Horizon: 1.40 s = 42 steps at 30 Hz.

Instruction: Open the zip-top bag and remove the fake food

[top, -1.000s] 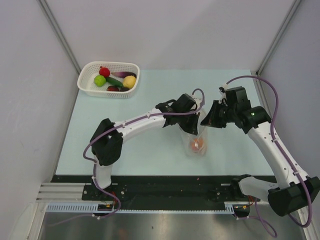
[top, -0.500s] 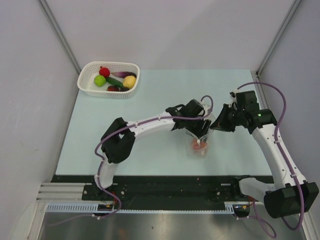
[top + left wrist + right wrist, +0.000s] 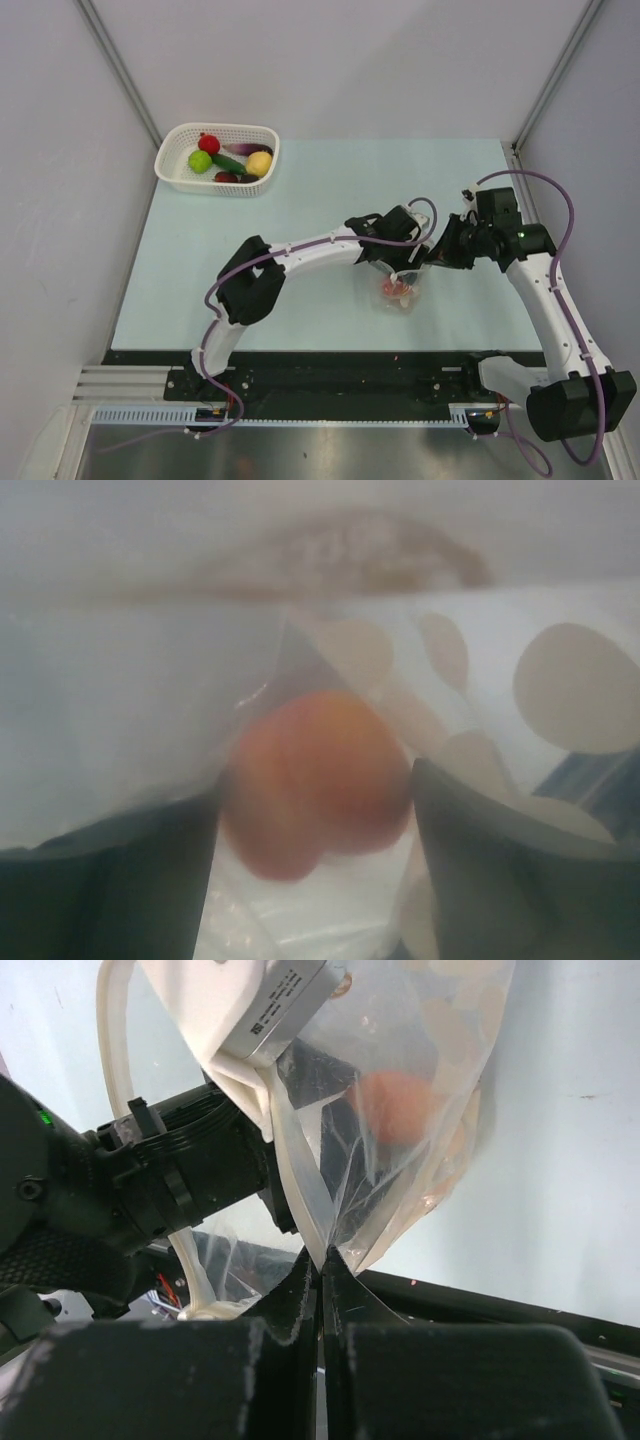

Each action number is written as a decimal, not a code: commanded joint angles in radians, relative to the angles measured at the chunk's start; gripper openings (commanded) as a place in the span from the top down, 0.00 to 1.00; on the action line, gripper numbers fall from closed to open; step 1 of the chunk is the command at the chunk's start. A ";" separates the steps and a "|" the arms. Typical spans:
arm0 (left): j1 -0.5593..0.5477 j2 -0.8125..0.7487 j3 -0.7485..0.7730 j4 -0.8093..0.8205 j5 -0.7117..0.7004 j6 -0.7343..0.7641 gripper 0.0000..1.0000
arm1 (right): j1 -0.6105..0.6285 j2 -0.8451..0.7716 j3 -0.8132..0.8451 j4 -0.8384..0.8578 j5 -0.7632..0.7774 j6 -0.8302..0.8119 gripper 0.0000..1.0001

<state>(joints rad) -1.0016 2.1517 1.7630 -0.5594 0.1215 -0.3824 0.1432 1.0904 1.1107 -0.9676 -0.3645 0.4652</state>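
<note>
Risk check on this one. Right gripper (image 3: 322,1272) has its fingers pinched tight on a fold of the clear crinkly plastic zip-top bag (image 3: 440,1160), holding that edge up over the pale blue table (image 3: 300,200), right of centre. Left gripper (image 3: 315,880) is poked in at the bag's mouth with its fingers spread wide. The round orange toy food piece (image 3: 315,780) sits just past them, not gripped yet. The other toy fruits and veg sit in the white mesh plastic basket (image 3: 200,186) at the far left corner.

My worry is that the film is slippery and bunched. If the left fingers close now they could grab plastic along with the toy, or yank the bag out of the right pinch. The view's blurry, so I can't tell if film lies between finger and toy.
</note>
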 commanded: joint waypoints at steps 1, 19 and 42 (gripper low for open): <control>0.000 0.031 0.007 -0.008 -0.053 0.027 0.24 | -0.022 -0.027 -0.003 -0.019 -0.030 -0.036 1.00; -0.002 0.010 -0.117 0.004 -0.033 0.043 0.11 | -0.056 -0.030 -0.031 -0.003 -0.039 -0.060 1.00; 0.072 -0.035 0.380 -0.229 0.162 -0.219 1.00 | 0.177 -0.142 -0.026 0.012 0.097 -0.111 1.00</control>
<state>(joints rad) -0.9741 2.0968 2.0281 -0.7563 0.1562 -0.4274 0.2203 0.9569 1.0760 -0.9344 -0.3622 0.3721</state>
